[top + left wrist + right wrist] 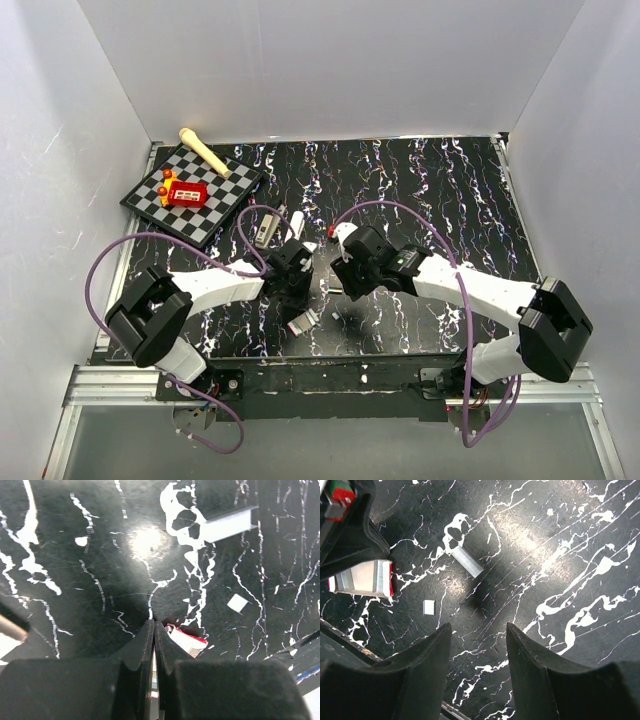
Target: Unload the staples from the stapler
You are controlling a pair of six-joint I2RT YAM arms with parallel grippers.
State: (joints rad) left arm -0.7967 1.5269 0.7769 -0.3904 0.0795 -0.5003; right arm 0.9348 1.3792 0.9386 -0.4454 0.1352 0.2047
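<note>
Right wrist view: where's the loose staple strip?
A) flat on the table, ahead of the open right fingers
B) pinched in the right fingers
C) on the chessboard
A: the staples lie flat on the table, touching nothing, ahead of the right gripper, whose fingers stand apart and empty.

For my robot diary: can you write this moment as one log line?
left gripper shut and empty near small red-and-white box | right gripper open over black marbled table | thin silvery staple strip lying loose on table
</note>
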